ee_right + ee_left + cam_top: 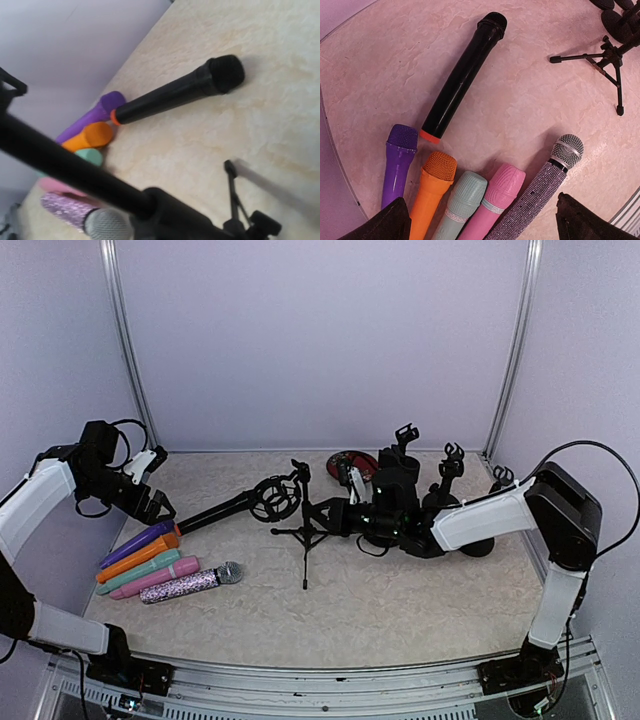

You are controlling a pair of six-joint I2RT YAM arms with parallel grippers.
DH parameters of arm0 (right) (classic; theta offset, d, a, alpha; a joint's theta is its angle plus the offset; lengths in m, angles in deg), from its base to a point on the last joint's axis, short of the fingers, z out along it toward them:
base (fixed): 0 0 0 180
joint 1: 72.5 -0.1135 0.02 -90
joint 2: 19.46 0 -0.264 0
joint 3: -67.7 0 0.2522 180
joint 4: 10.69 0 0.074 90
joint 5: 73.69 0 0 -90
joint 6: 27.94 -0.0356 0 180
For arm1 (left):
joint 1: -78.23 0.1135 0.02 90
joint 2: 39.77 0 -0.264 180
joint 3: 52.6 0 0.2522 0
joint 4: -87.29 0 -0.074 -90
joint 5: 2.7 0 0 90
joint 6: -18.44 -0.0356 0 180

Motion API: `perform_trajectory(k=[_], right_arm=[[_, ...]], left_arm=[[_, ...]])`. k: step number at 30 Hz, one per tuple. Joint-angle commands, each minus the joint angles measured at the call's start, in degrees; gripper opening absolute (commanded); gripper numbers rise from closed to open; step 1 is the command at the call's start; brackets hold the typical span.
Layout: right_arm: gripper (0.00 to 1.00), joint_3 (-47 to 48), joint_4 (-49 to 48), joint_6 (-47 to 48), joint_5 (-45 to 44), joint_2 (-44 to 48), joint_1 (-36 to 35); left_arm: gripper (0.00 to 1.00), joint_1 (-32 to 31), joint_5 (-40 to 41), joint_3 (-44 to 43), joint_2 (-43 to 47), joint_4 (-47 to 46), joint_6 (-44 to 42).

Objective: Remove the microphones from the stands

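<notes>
The black microphone [215, 513] with an orange end ring lies flat on the table, its head [225, 75] free and pointing toward the stand's ring clip [275, 498]. It also shows in the left wrist view as a black microphone [462, 75]. The small black tripod stand [305, 535] stands mid-table, its legs in view [612, 60]. My right gripper [340, 515] is at the stand's pole, just above the legs. The stand's pole [75, 167] crosses right in front of that wrist camera, apparently clamped. My left gripper [485, 220] hangs open above the row of coloured microphones, holding nothing.
Purple [399, 160], orange [434, 187], teal [462, 202], pink [497, 197] and glittery [540, 190] microphones lie side by side at the left front. More black stands [452, 465] and a red-black disc [352, 462] sit at the back right. Walls enclose the table.
</notes>
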Motion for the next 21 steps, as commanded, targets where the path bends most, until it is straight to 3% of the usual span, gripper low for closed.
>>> perform_trajectory(k=[1, 6, 15, 18, 21], right_arm=[[0.0, 1.78, 8.21, 9.93, -10.3, 1.44, -2.32], [0.0, 3.98, 14.14, 22.14, -21.67, 1.67, -5.8], [0.0, 5.88, 16.2, 40.01, -38.52, 1.78, -11.77], [0.16, 6.47, 15.98, 40.92, -39.64, 2.55, -12.43], [0.47, 6.08, 15.0, 38.06, -35.43, 5.37, -12.17]], left_arm=[[0.99, 0.36, -0.29, 1.0, 1.13, 0.4, -0.77], [0.99, 0.35, -0.31, 0.85, 1.13, 0.35, -0.96], [0.99, 0.37, -1.14, 0.28, 0.17, 0.59, -0.49], [0.99, 0.37, -1.15, -0.14, 0.16, 0.68, -0.42], [0.99, 0.29, -1.02, -0.25, 0.16, 0.71, -0.38]])
